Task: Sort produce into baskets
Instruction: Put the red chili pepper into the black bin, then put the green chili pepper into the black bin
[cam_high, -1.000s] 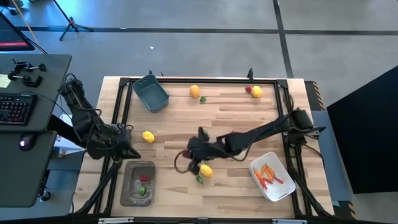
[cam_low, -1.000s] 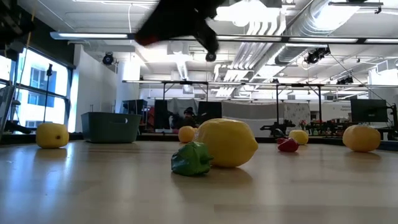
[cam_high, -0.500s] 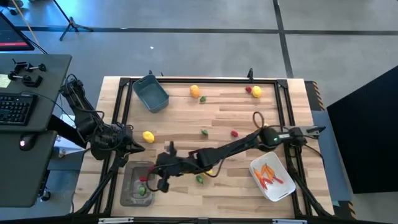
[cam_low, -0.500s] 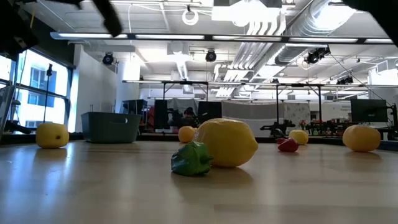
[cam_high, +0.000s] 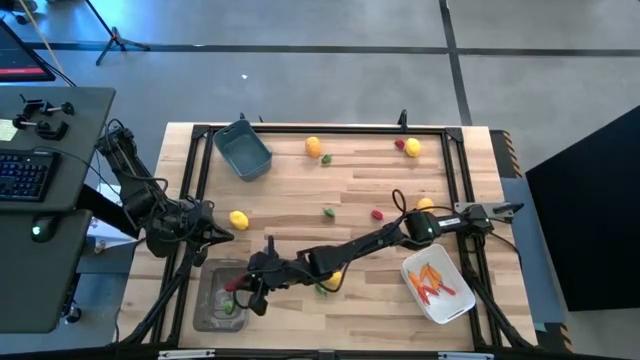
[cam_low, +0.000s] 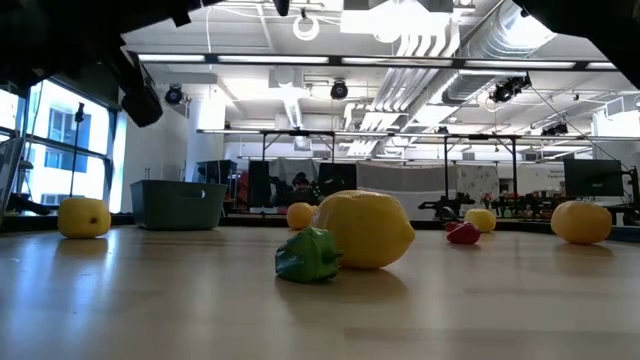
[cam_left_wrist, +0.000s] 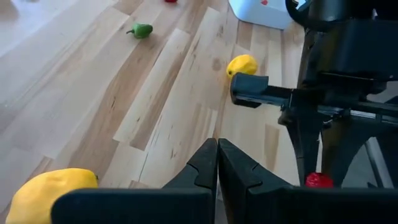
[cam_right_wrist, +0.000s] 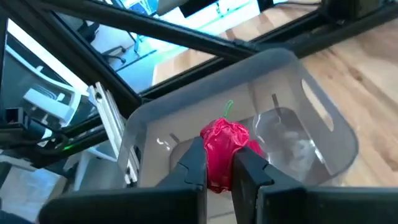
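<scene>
your right tool (cam_right_wrist: 219, 163) reaches across the tabletop (cam_high: 380, 165) and pinches a red pepper (cam_right_wrist: 224, 151) just above the shallow grey tray (cam_right_wrist: 323, 134). your left tool (cam_left_wrist: 217, 163) waits pressed together near the tabletop's left edge, beside a lemon (cam_left_wrist: 46, 193).

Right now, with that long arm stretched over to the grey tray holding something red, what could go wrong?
The right hand grips a red pepper above the grey tray. It looks near the tray's edge, so a release might bounce the pepper out. The outstretched arm passes just above a lemon and a green piece; pulling back low could knock them. The left hand waits shut by the table's left edge.
</scene>
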